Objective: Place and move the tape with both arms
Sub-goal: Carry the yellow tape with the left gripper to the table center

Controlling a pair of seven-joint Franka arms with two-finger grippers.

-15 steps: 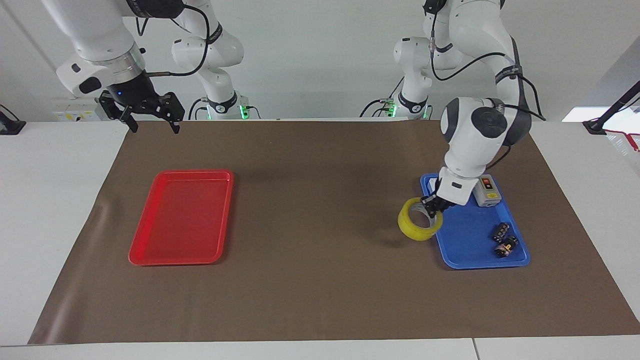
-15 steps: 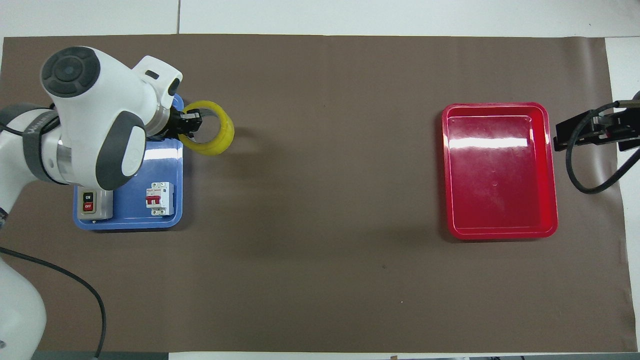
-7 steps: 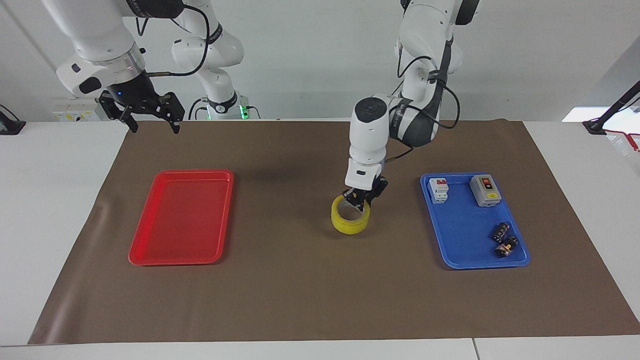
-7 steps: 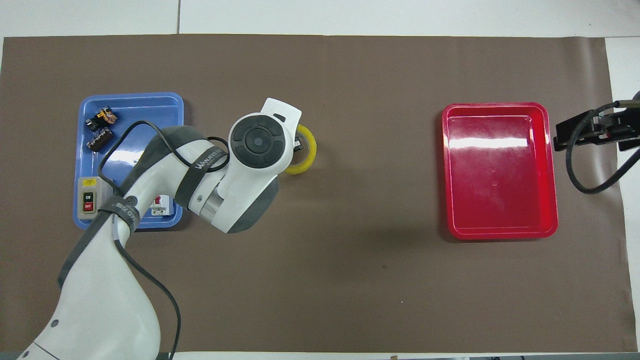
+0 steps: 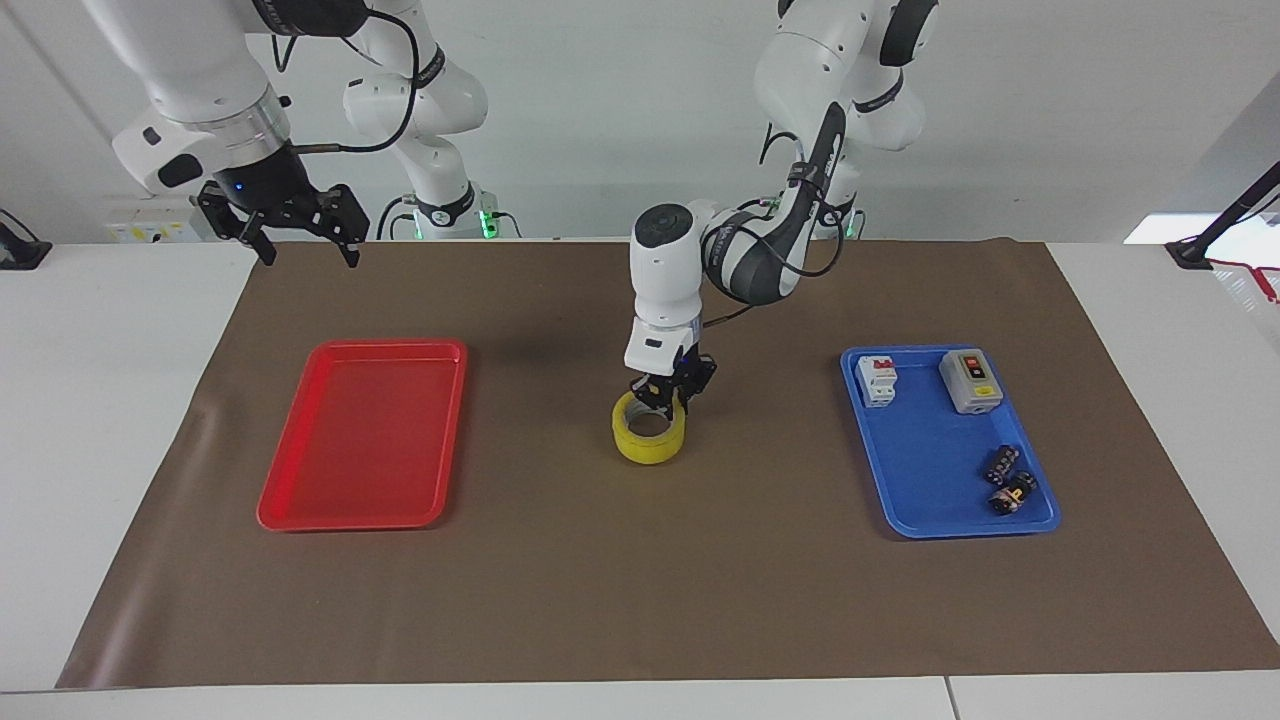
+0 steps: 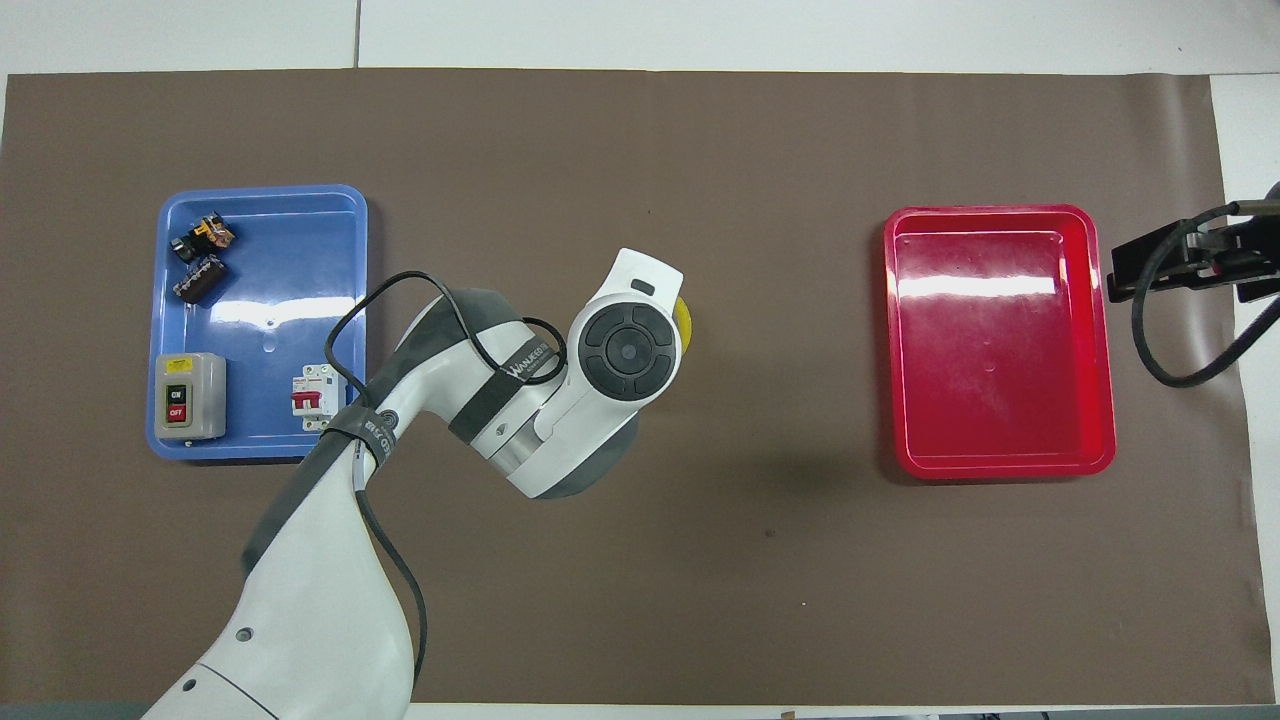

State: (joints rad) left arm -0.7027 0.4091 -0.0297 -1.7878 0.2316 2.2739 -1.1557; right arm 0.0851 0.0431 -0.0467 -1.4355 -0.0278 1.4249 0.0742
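The yellow tape roll (image 5: pixel 648 440) is at the middle of the brown mat (image 5: pixel 640 590), low over it or resting on it; I cannot tell which. My left gripper (image 5: pixel 668 402) is shut on the roll's upper rim, one finger inside the ring. In the overhead view the left arm's wrist covers the gripper, and only a yellow sliver of the tape (image 6: pixel 684 318) shows. My right gripper (image 5: pixel 308 256) is open and empty, and waits in the air over the mat's edge at the right arm's end, beside the red tray (image 5: pixel 350 523). It shows partly in the overhead view (image 6: pixel 1180 262).
The red tray (image 6: pixel 1000 468) holds nothing. The blue tray (image 5: pixel 930 470) at the left arm's end holds a white breaker (image 5: pixel 877 380), a grey switch box (image 5: pixel 970 381) and small black connectors (image 5: pixel 1008 480).
My left arm has carried the tape from the blue tray's edge to the mat's middle, toward the red tray, and lowered it a little. The right arm has not moved.
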